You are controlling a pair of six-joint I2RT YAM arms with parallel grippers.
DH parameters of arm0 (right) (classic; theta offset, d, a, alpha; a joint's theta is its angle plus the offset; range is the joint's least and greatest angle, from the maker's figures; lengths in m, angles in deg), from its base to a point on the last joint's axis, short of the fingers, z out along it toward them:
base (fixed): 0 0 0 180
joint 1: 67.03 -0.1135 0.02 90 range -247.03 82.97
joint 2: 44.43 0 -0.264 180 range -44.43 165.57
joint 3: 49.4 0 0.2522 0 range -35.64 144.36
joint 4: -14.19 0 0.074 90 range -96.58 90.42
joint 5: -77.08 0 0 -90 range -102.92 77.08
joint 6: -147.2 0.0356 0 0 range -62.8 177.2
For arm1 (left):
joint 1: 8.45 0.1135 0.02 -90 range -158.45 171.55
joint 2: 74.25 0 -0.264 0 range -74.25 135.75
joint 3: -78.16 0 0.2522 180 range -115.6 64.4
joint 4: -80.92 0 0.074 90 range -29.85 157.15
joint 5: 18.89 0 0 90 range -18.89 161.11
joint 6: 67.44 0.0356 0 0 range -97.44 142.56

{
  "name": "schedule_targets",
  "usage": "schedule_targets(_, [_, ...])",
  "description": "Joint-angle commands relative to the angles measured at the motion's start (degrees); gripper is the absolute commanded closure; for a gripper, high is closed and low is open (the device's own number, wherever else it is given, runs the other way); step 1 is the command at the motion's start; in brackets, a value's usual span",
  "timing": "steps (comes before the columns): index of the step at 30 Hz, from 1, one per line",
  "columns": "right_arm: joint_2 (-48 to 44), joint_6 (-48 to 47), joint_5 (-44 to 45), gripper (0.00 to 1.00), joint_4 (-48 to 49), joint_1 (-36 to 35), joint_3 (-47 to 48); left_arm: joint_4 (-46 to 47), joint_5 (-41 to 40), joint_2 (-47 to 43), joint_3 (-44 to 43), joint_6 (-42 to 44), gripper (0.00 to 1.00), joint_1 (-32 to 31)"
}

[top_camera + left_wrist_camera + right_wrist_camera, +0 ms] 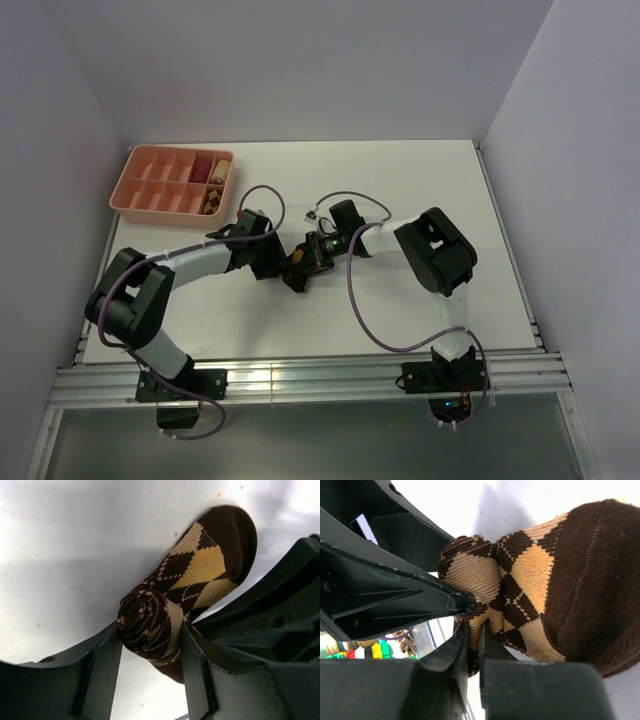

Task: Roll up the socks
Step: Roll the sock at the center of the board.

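The dark brown argyle socks (298,268) lie as one partly rolled bundle at the table's middle, between both arms. In the left wrist view my left gripper (151,645) is part open around the rolled end (145,622), with the flat toe part (215,555) lying beyond it on the table. In the right wrist view my right gripper (474,630) is shut on a thin fold of the same socks (560,580), right beside the left gripper's finger (395,595). From above, the left gripper (280,265) and right gripper (312,258) meet at the bundle.
A pink compartment tray (135,195) stands at the back left, holding a reddish roll (200,168), a beige roll (222,163) and small patterned rolls (212,200). The purple cables (355,290) loop over the table near the right arm.
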Motion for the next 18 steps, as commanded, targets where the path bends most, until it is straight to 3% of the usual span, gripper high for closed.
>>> schedule_targets(1, [0.0, -3.5, 8.3, 0.87, -7.9, -0.7, -2.9, -0.7, -2.3, 3.1, -1.5, 1.0, 0.48, -0.2])
schedule_targets(6, [-7.7, -7.0, 15.9, 0.59, -8.7, -1.1, -4.6, -4.2, -3.8, 5.1, -4.3, 2.5, 0.5, -1.1])
schedule_targets(11, [-18.8, -10.9, 31.3, 0.51, -10.5, -3.6, -6.3, -6.4, -3.4, 8.0, -6.9, 3.7, 0.51, -1.6])
schedule_targets(18, [-31.2, -14.8, 58.3, 0.46, -9.3, -13.2, -10.0, -8.8, -3.1, 10.1, -10.1, 4.9, 0.52, -2.2])
